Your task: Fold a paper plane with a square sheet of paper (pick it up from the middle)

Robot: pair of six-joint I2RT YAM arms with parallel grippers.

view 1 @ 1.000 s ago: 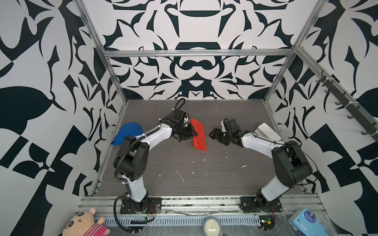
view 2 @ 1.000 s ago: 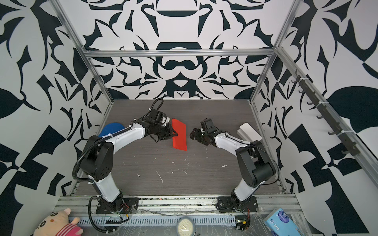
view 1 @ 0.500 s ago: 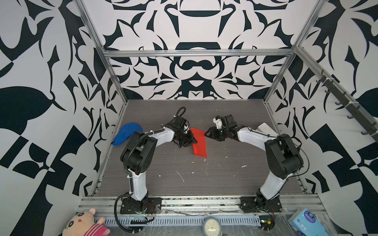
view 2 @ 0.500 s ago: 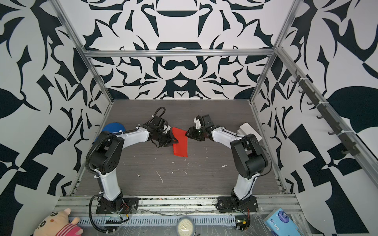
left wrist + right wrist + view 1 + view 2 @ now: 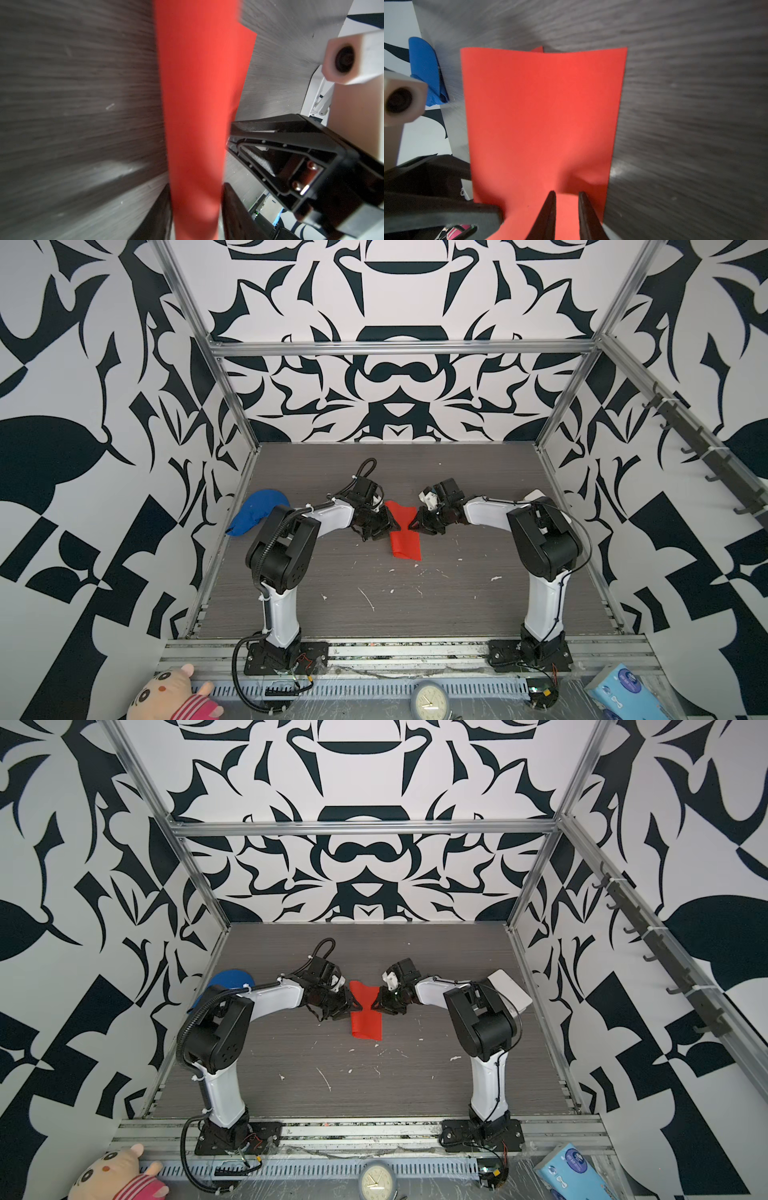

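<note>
The square sheet of paper point(image 5: 405, 537), bright red, rests folded on the tabletop between both grippers at mid-table; nothing here has the shape of a paper plane. In the right wrist view the sheet point(image 5: 542, 116) looks doubled, with a small red corner behind its far edge. My left gripper point(image 5: 394, 526) point(image 5: 197, 185) is open, its black fingers apart on either side of the red band point(image 5: 197, 104). My right gripper point(image 5: 414, 526) point(image 5: 566, 192) is shut on the sheet's near edge, which puckers at the fingertips point(image 5: 552, 197).
A blue cloth lump point(image 5: 257, 510) lies at the table's left edge. A white box point(image 5: 509, 990) sits behind the right arm. White scraps point(image 5: 370, 599) dot the grey wood table point(image 5: 457, 605). A plush toy point(image 5: 166, 697), a clock point(image 5: 428, 701) and a tissue pack point(image 5: 623, 693) lie past the front rail.
The right gripper has come in to the paper's right edge and its jaws have narrowed from wide open. The left gripper's jaws have widened. The paper has shifted slightly lower.
</note>
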